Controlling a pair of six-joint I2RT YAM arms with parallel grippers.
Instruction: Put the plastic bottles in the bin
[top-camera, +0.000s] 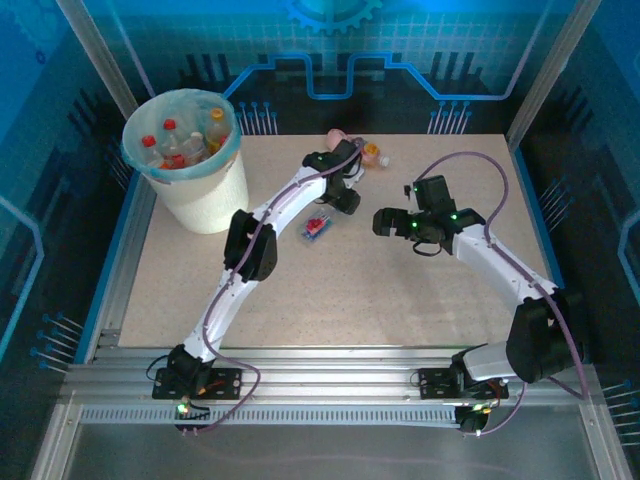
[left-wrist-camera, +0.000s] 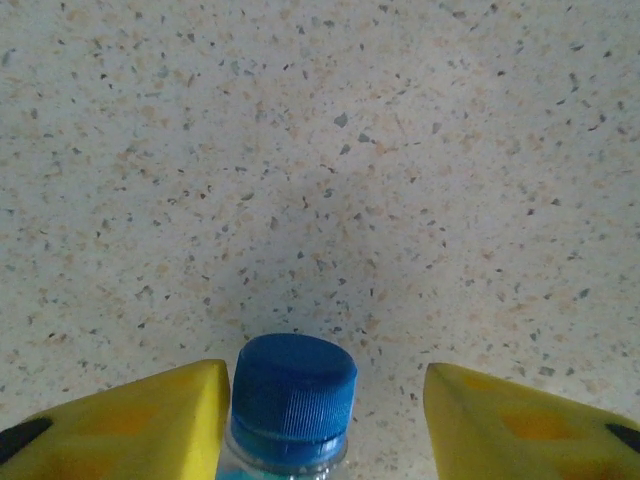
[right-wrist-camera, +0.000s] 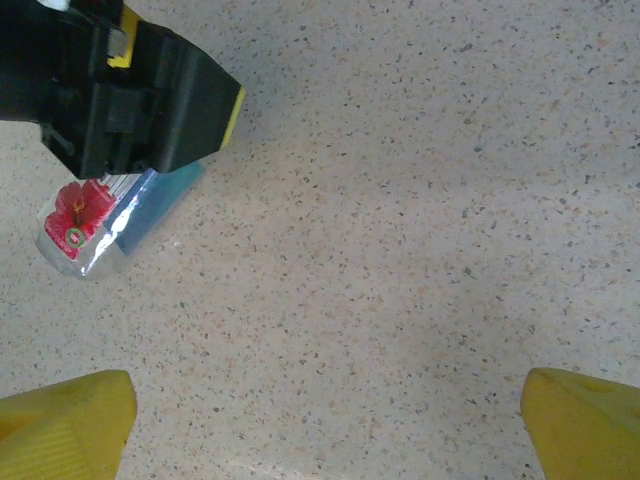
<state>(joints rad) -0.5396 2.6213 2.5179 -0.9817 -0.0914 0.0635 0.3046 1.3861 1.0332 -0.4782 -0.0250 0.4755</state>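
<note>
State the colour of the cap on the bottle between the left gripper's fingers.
Blue; the cap shows best in the left wrist view.

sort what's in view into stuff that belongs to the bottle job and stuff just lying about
Belongs to the job: bin, bottles in it, blue-capped bottle inside the left gripper, pink bottle, orange bottle at the far edge.
Just there: table, metal rails, open right gripper holding nothing.
</note>
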